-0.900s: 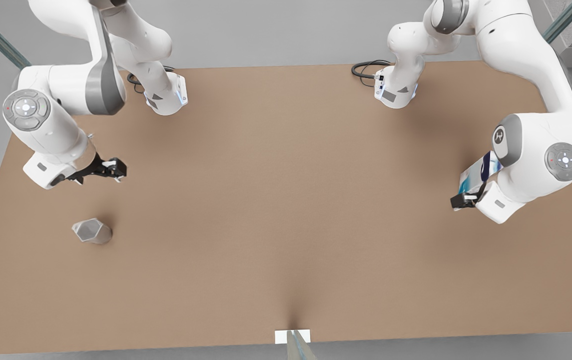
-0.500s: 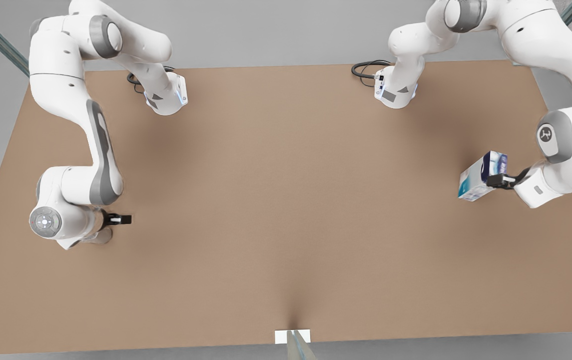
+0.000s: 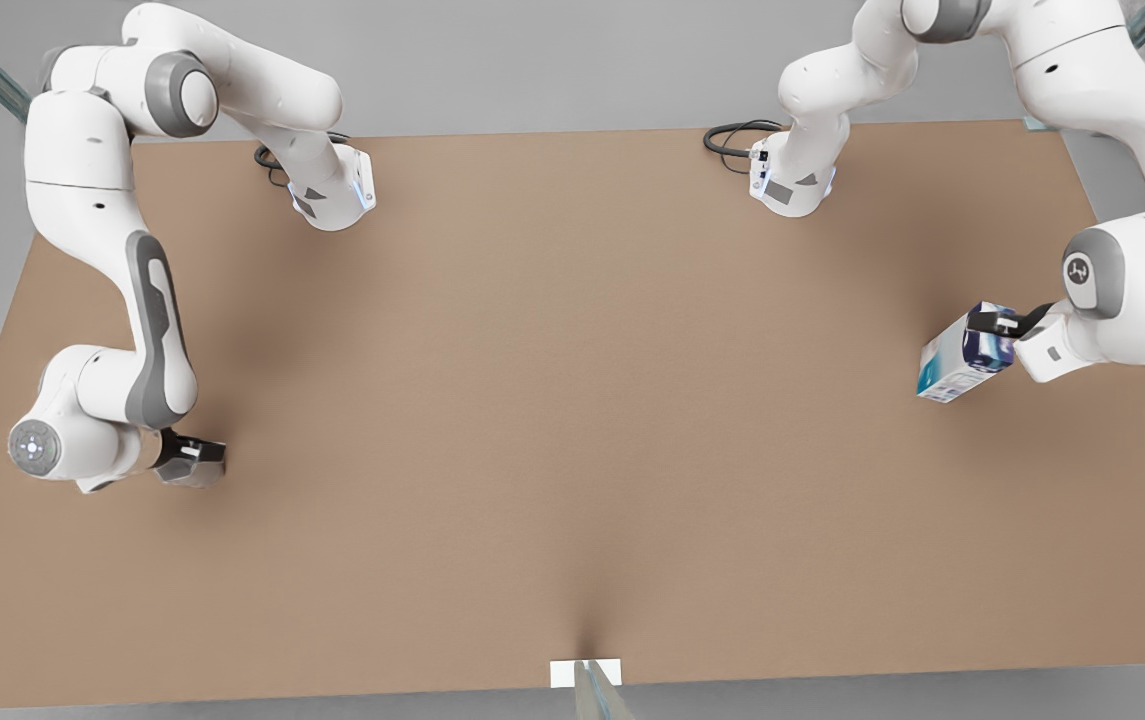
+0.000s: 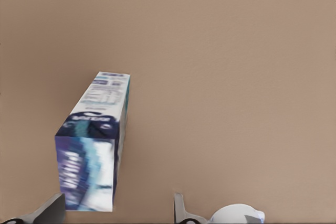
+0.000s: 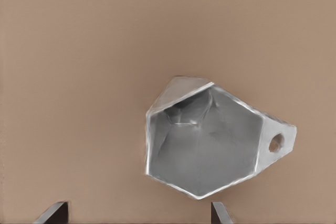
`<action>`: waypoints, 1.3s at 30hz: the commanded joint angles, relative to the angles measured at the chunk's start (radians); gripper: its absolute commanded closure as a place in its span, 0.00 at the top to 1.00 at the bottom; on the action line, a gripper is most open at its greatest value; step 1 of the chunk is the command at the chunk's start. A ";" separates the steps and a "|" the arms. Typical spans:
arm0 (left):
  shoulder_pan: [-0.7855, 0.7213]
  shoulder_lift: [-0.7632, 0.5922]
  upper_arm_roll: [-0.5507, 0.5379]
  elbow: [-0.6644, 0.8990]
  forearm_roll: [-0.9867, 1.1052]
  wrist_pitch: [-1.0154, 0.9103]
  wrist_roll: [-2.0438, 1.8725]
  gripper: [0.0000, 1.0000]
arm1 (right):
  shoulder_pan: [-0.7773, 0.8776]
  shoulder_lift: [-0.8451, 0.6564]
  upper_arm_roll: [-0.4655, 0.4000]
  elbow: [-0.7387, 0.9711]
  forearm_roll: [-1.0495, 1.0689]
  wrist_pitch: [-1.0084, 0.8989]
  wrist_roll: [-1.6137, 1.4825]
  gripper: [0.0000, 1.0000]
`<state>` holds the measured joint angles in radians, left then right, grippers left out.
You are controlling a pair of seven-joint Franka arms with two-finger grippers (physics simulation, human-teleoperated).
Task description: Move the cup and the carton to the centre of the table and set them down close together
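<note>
The white carton (image 3: 957, 360) with a dark blue band stands upright near the table's (image 3: 572, 400) edge at the front view's right. My left gripper (image 3: 992, 322) hovers at its upper end, open; in the left wrist view the carton (image 4: 97, 145) lies just ahead of the spread fingers (image 4: 52, 211), nearer to one of them. At the front view's left, my right gripper (image 3: 190, 455) hangs low over the faceted silver cup (image 5: 205, 140), which the arm mostly hides in the front view. The right gripper (image 5: 136, 211) is open, the cup upright ahead of it, its holed handle (image 5: 275, 142) pointing sideways.
Two white arm bases (image 3: 332, 195) (image 3: 792, 180) stand along the table's far edge, with black cables (image 3: 732, 135) beside them. A small white marker (image 3: 587, 672) sits at the middle of the near edge. Bare brown tabletop stretches between the two grippers.
The right arm swung down from behind the cup until its gripper covers it. The left gripper shifted from beside the carton to its upper end. Cup and carton have not moved.
</note>
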<state>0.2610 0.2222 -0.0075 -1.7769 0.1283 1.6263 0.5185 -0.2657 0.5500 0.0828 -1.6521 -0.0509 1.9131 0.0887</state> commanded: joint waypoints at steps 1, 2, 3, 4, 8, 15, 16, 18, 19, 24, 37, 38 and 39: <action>0.012 -0.012 0.000 -0.022 0.062 0.041 0.041 1.00 | 0.008 0.002 -0.001 0.000 0.002 0.001 0.000 1.00; 0.029 -0.024 0.000 -0.044 0.070 0.115 0.075 1.00 | 0.006 0.007 -0.001 0.000 0.002 0.006 -0.001 1.00; 0.047 -0.024 0.000 -0.070 0.080 0.253 0.092 1.00 | 0.002 0.019 -0.001 0.000 0.002 0.009 -0.001 1.00; 0.063 -0.024 0.000 -0.085 0.080 0.322 0.103 1.00 | -0.003 0.027 -0.001 0.005 0.002 0.010 -0.004 1.00; 0.086 -0.026 0.000 -0.125 0.054 0.218 0.071 1.00 | -0.009 0.048 -0.001 0.008 0.003 0.015 -0.006 1.00; 0.092 -0.023 0.001 -0.193 0.034 0.299 0.069 0.99 | 0.003 0.062 -0.001 0.041 0.023 -0.003 -0.004 1.00; 0.093 -0.021 0.000 -0.202 0.036 0.285 0.069 0.99 | 0.019 0.084 -0.006 0.055 0.025 0.000 -0.003 1.00; 0.104 -0.027 0.000 -0.237 0.034 0.274 0.071 0.99 | 0.023 0.105 -0.006 0.090 0.023 -0.002 -0.003 1.00; 0.107 -0.029 0.000 -0.254 0.034 0.274 0.069 0.99 | 0.029 0.108 -0.008 0.091 0.023 -0.002 -0.003 1.00; 0.118 -0.037 0.001 -0.329 0.039 0.346 0.074 0.99 | 0.017 0.148 -0.011 0.089 0.013 0.035 -0.007 0.93; 0.107 -0.037 -0.002 -0.377 0.027 0.412 0.037 0.48 | 0.006 0.154 -0.009 0.089 -0.033 0.017 -0.058 0.21; 0.106 -0.038 -0.002 -0.374 0.027 0.412 0.037 0.48 | 0.006 0.154 -0.009 0.089 -0.032 0.017 -0.058 0.21; 0.106 -0.049 -0.002 -0.374 0.027 0.411 0.037 0.48 | 0.006 0.154 -0.009 0.089 -0.032 0.017 -0.058 0.21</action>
<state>0.3804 0.1696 -0.0037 -2.1479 -0.0296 2.0295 0.5748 -0.2594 0.7042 0.0744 -1.5631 -0.0812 1.9289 0.0306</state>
